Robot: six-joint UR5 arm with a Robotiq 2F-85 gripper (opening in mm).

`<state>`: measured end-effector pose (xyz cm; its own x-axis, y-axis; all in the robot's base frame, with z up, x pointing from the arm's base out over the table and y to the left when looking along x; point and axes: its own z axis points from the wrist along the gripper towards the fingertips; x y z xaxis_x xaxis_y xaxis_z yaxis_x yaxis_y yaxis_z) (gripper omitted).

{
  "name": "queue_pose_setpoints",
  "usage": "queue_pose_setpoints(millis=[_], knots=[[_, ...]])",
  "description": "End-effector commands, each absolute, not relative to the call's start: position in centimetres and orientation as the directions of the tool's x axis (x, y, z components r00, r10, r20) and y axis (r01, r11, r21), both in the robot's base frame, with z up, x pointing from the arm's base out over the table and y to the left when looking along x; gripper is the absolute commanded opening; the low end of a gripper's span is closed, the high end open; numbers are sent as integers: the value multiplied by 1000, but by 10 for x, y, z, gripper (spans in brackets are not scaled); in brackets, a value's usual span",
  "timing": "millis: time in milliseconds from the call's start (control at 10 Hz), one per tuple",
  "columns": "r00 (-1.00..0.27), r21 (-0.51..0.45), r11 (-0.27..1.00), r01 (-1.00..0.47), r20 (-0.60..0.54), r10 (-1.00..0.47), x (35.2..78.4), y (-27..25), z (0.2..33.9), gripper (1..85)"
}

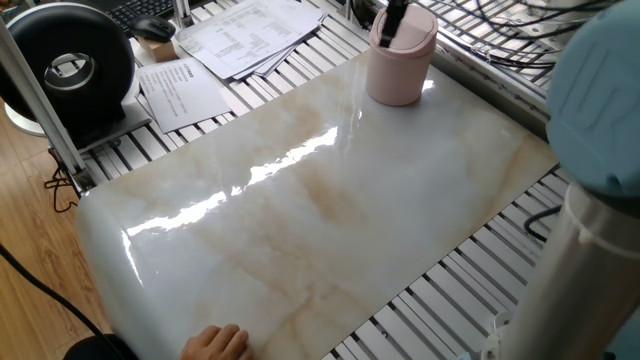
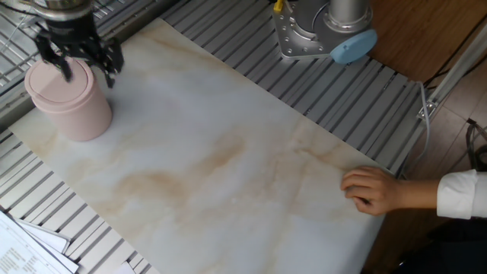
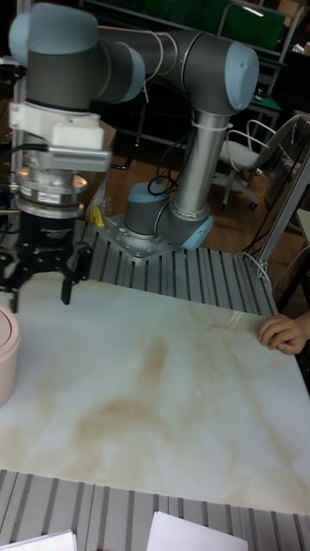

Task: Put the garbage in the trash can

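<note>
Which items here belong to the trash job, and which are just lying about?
Job: trash can; gripper, open above it. No garbage is visible.

Lying about: printed paper sheets, black round device, person's hand on the marble board.

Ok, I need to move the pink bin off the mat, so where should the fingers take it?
Grip the pink bin around its straight round wall, below the domed lid, coming in level from the open mat side. It stands upright, and the rounded lid likely offers no sure hold from above.
</note>
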<state>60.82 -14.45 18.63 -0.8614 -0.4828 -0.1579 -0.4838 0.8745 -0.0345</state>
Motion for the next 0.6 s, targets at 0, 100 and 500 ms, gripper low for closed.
queue_pose_setpoints(millis=[0,100,500], knots=[[-937,-7,947,-323,-143,-320,606,-98,196,13],[-943,31,948,-318,-112,-313,595,-91,195,13],[-985,165,974,-155,-95,-141,569,-26,181,13]])
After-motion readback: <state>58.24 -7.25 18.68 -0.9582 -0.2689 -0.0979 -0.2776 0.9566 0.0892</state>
